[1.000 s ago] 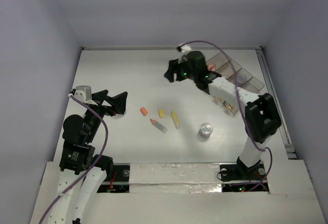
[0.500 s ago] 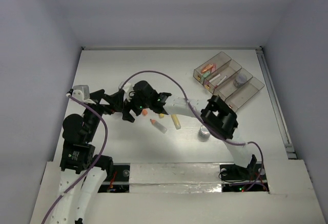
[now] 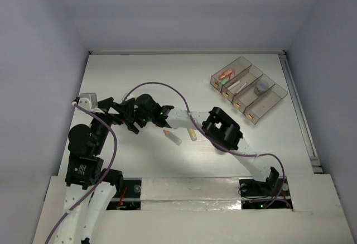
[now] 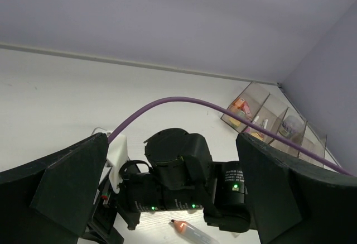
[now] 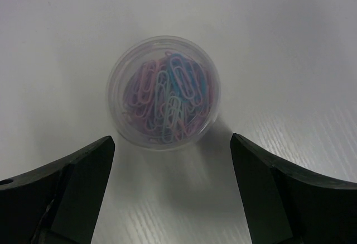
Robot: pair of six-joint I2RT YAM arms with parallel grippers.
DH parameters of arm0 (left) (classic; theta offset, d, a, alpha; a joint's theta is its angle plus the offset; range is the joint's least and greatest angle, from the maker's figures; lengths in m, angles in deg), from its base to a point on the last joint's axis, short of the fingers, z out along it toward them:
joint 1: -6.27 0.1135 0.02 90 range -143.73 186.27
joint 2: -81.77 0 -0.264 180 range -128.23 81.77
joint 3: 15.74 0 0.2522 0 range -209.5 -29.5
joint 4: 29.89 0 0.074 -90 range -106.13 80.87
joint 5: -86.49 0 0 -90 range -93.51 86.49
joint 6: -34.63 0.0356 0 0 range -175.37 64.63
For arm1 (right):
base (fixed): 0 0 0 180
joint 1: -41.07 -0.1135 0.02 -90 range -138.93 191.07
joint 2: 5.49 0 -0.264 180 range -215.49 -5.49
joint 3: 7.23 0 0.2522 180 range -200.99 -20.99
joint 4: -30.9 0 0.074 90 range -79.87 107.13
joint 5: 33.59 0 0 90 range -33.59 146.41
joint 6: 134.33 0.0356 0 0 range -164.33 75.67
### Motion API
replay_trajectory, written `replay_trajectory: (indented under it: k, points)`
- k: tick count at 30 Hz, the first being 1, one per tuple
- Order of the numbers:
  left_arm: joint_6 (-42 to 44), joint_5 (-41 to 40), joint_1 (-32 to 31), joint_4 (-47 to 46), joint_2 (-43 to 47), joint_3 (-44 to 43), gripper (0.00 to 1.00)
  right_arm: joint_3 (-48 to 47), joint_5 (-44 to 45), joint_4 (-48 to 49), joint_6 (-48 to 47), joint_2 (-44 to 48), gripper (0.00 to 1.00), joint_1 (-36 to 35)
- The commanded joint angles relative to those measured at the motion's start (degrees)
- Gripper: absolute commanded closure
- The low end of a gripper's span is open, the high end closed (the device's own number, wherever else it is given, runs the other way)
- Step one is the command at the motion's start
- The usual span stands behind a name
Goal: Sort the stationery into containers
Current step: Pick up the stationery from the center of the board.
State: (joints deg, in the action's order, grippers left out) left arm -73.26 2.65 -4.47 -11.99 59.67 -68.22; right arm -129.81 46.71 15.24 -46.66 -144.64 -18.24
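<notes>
My right arm reaches across the table to the left. Its gripper (image 3: 135, 122) hangs right in front of my left gripper (image 3: 125, 111), which is open and empty. In the left wrist view the right arm's black wrist (image 4: 178, 166) fills the gap of the left gripper (image 4: 173, 154), with a white pen with an orange tip (image 4: 192, 233) below it. In the right wrist view the right gripper (image 5: 172, 142) is open; a clear round tin of coloured paper clips (image 5: 163, 91) lies just beyond its fingertips, untouched. The containers (image 3: 248, 87) stand at the back right.
The white pen (image 3: 172, 137) and a yellow marker (image 3: 192, 134) lie by the right forearm. The bins hold orange and pink pieces (image 3: 225, 76), a thin white pen (image 3: 239, 85) and a round purple tin (image 3: 260, 87). The right elbow (image 3: 223, 129) hangs over mid-table.
The right arm has swung from the containers across to the left, close to the left gripper, and its jaws have spread wider. The left arm has stayed put.
</notes>
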Motion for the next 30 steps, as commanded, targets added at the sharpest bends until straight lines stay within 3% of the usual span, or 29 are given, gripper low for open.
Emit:
replay_trajectory:
  k: [1,13,16,17,18,26,30]
  points:
    - [0.49,0.18,0.55,-2.21,-0.13,-2.41,0.01,-3.33,1.87,6.72,1.97,-0.77,0.10,0.07]
    - [0.22,1.05,0.55,-2.38,-0.04,-2.15,0.01,-6.23,1.52,10.59,5.32,-3.32,0.17,0.07]
    - [0.22,1.14,0.55,-2.38,-0.04,-2.06,0.01,-6.49,2.31,11.30,5.67,-3.40,0.27,0.07]
    - [0.31,1.14,0.55,-2.38,-0.04,-2.06,0.01,-6.76,2.57,10.77,5.67,-3.49,0.37,0.07]
    - [0.31,1.23,0.55,-2.38,-0.04,-2.06,0.01,-7.02,3.18,10.51,5.41,-3.49,0.40,0.07]
    - [0.31,1.14,0.55,-2.38,0.14,-2.06,0.01,-3.60,6.26,13.31,4.70,-0.34,0.49,0.07]
    - [0.31,1.14,0.55,-2.30,0.22,-2.06,0.01,3.85,8.72,18.58,5.66,5.45,0.51,0.07]
